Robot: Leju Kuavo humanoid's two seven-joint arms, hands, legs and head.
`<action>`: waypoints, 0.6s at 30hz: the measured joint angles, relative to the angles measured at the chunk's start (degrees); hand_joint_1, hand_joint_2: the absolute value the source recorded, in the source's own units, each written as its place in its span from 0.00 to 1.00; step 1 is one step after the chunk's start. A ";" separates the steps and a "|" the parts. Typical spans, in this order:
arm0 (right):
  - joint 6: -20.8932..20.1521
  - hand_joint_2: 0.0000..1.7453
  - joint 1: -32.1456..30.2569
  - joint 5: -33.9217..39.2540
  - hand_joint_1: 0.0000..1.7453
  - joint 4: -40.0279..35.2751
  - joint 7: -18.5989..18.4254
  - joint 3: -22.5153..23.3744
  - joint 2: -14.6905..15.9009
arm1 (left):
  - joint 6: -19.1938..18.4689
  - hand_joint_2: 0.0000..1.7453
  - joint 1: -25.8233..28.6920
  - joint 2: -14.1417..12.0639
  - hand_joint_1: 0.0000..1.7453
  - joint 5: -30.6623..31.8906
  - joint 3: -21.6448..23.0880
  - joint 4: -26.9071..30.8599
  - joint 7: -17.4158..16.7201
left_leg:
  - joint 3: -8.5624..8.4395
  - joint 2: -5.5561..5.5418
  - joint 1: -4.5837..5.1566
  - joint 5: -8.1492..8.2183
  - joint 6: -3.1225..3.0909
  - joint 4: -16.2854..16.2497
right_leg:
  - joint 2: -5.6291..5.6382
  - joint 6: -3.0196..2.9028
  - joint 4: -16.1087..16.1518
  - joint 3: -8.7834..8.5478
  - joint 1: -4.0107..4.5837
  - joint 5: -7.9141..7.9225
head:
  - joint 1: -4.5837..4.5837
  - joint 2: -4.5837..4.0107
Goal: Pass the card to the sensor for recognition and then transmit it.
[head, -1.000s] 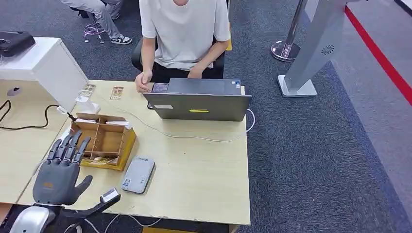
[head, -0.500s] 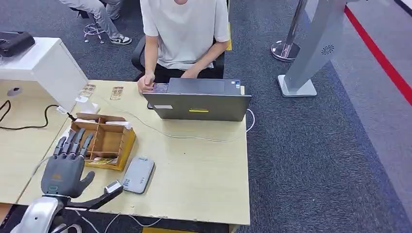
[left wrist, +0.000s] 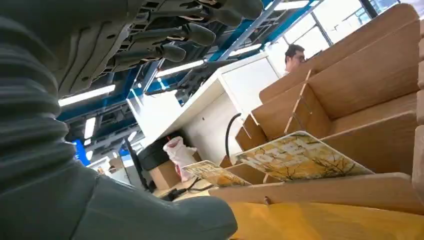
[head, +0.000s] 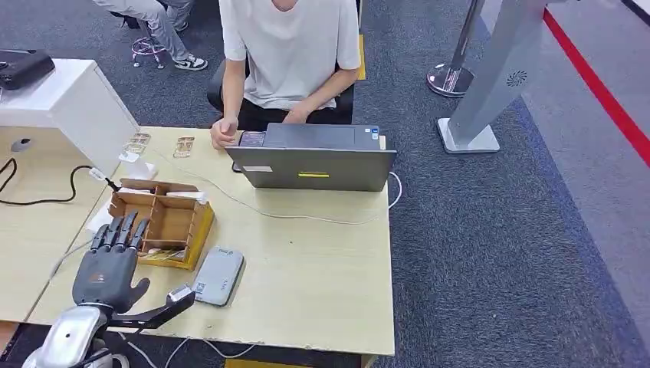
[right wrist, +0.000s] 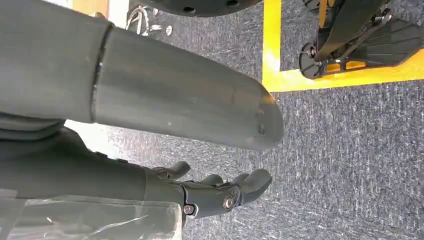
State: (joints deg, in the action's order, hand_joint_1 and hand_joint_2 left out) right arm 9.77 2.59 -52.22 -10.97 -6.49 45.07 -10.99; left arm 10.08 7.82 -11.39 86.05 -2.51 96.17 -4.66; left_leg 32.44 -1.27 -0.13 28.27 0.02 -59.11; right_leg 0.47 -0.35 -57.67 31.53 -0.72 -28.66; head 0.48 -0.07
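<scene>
A wooden divider box (head: 170, 218) stands on the table at the left. Printed cards (head: 155, 251) lie in its near compartment; the left wrist view shows one card (left wrist: 302, 157) leaning there and a second card (left wrist: 212, 173) behind it. A flat grey sensor (head: 218, 276) lies just right of the box. My left hand (head: 109, 265) hovers at the box's near left corner, fingers (left wrist: 176, 34) spread, holding nothing. My right hand (right wrist: 220, 192) hangs beside my body over the carpet with nothing in it.
A person sits at the far side behind a grey laptop (head: 314, 159), one hand on the table. More cards (head: 184, 146) lie at the far left, beside a white cabinet (head: 73, 103). A white cable (head: 306, 217) crosses the tabletop. Grey carpet lies to the right.
My left hand has sunk and shifted a little right toward the wooden box, still holding nothing. The person's hand by the laptop moved slightly.
</scene>
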 joint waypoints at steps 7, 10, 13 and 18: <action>0.00 0.00 0.00 0.00 0.00 0.00 0.02 0.20 0.00 | -0.44 1.00 -0.19 0.00 0.00 0.09 0.04 -0.46 -0.28 | 0.00 0.00 0.00 0.00 0.00 0.00 | 0.00 0.00 0.00 0.00 0.00 0.00 | 0.00 0.00; 0.00 0.00 0.00 0.00 0.00 0.00 0.00 0.20 0.00 | -0.44 1.00 -0.20 0.00 0.00 0.09 0.06 -0.48 -0.30 | 0.00 0.00 0.00 0.00 0.00 0.00 | 0.00 0.00 0.00 0.00 0.00 0.00 | 0.00 0.00; 0.00 0.00 0.00 0.00 0.00 0.00 0.02 0.24 0.00 | -0.50 1.00 -0.43 0.04 0.00 0.11 0.09 -1.11 -0.52 | 0.00 0.00 0.00 0.00 0.00 0.00 | 0.00 0.00 0.00 0.00 0.00 0.00 | 0.00 0.00; -0.09 0.00 0.01 -0.11 0.00 0.00 0.09 0.28 0.00 | -0.66 1.00 -1.10 0.26 0.00 0.79 0.26 -2.58 -0.70 | 0.00 0.00 0.00 0.00 0.00 0.00 | 0.00 0.00 0.00 0.00 0.00 0.00 | 0.00 0.00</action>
State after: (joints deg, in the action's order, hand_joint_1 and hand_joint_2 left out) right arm 9.68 2.60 -52.33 -10.97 -6.40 45.35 -10.99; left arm 9.42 6.72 -11.13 86.84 -2.25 93.59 -5.35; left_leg 32.44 -1.27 -0.13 28.27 0.02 -59.11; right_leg 0.47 -0.36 -57.67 31.54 -0.72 -28.65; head 0.48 -0.07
